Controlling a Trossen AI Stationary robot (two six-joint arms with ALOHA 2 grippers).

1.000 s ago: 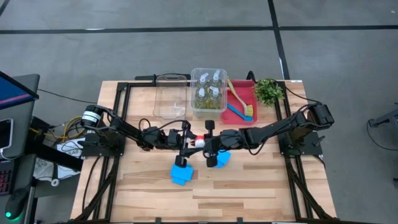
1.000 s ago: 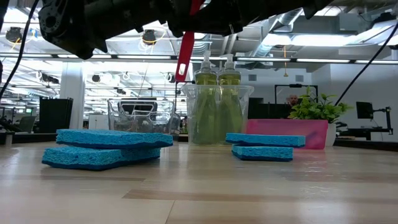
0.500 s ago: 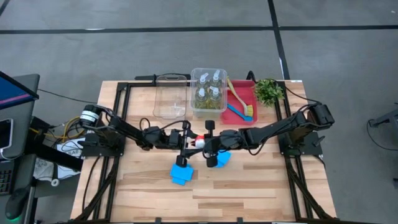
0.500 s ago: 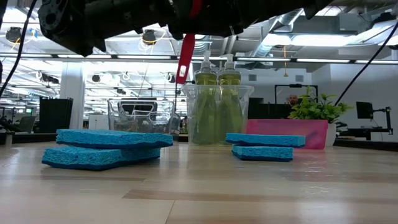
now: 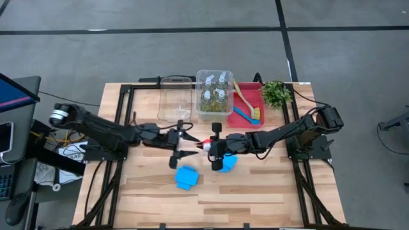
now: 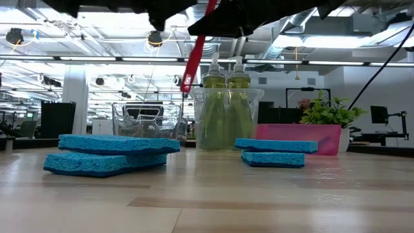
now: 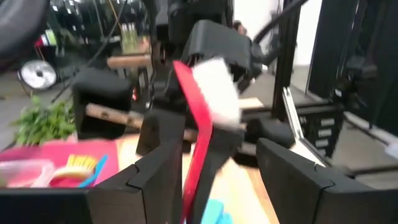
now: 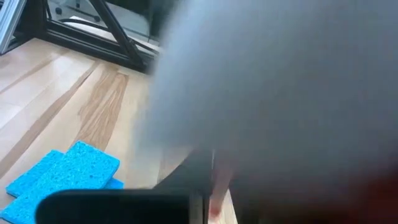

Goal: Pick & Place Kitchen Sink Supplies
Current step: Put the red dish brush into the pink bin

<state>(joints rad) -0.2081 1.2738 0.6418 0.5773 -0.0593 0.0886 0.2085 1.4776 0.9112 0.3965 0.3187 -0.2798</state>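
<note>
The red brush point(image 5: 206, 145) hangs above the desk point(image 5: 268, 191) middle, clenched in the right pincer point(image 5: 216, 146) near its white bristle head, handle slanting down. The left pincer point(image 5: 181, 144) is just beside it, jaws spread and empty. By my reading the brush is light, stiff and slim, apt to pivot in a grip; holding it mid-handle should steady it. Blue sponges point(image 5: 186, 177) lie below; the bottles point(image 5: 214, 96) stand in a clear bin point(image 5: 199, 114).

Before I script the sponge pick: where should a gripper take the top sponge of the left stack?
Take the top sponge by its side edges, coming straight down from above. It lies flat on the lower sponge and overhangs it, so fingers can close across its width.
</note>
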